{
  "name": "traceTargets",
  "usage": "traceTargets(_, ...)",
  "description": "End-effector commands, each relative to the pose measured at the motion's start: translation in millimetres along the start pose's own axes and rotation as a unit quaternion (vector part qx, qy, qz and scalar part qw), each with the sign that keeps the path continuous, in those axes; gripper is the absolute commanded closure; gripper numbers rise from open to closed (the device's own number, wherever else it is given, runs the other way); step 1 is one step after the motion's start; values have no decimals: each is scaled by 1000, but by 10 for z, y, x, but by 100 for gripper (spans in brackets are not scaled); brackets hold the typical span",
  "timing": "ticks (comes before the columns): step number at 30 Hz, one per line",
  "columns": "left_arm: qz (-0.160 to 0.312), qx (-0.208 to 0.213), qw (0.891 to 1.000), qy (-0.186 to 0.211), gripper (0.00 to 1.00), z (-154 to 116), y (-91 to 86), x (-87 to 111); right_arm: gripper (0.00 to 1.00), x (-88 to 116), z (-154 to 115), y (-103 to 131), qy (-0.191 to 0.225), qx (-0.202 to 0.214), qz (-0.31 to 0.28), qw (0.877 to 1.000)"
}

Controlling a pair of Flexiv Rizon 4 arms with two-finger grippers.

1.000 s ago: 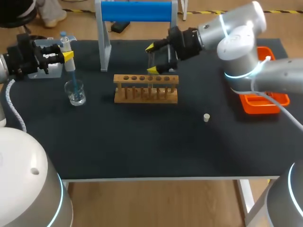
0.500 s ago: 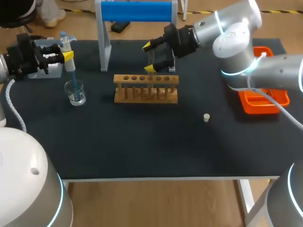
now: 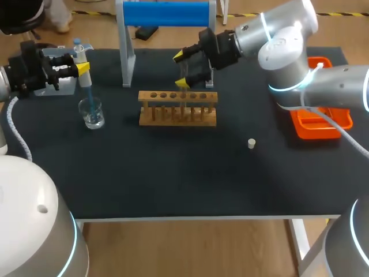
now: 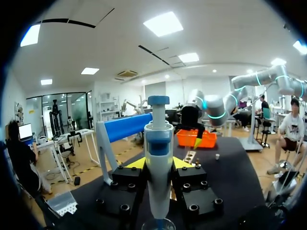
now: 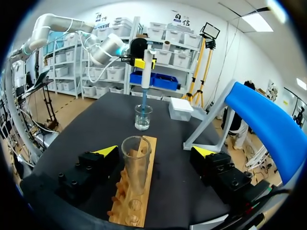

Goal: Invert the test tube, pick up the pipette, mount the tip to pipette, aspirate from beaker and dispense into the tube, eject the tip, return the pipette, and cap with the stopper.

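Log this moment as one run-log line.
left fingers: shut on pipette, tip in beaker | right fingers: open, flanking upright test tube in rack | stopper: loose on table

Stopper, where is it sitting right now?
In the head view, the stopper lies alone on the table, on the robot's right side, between the wooden rack and the orange tray.

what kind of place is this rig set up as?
Likely a mock chemistry bench: a wooden rack with a glass test tube standing in it, a beaker, and a pipette above the beaker.
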State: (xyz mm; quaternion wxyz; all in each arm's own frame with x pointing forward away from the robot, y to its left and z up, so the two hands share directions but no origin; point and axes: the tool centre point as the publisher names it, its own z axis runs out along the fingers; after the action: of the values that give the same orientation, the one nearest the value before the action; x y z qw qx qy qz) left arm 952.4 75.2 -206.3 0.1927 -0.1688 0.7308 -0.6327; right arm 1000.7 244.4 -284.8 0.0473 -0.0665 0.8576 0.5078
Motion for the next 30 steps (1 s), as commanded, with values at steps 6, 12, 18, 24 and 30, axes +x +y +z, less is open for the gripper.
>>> traceTargets(6,0,0,1000,-1,100,1,-3,-1,0,-18,1,8,0,-3,9,1000)
traceTargets(12,0,0,1000,-1,100,1,-3,-1,0,-15,-1,7,-7,-1,7,1000)
traceTargets(18,0,0,1000,-1,100,1,-3,-1,0,-15,-1,7,-7,-1,7,1000)
traceTargets(24,0,0,1000,-1,100,1,-3,-1,0,-15,-1,7,-7,-1,7,1000)
traceTargets(30,0,0,1000,-1,100,1,-3,-1,0,-15,-1,7,-7,-1,7,1000)
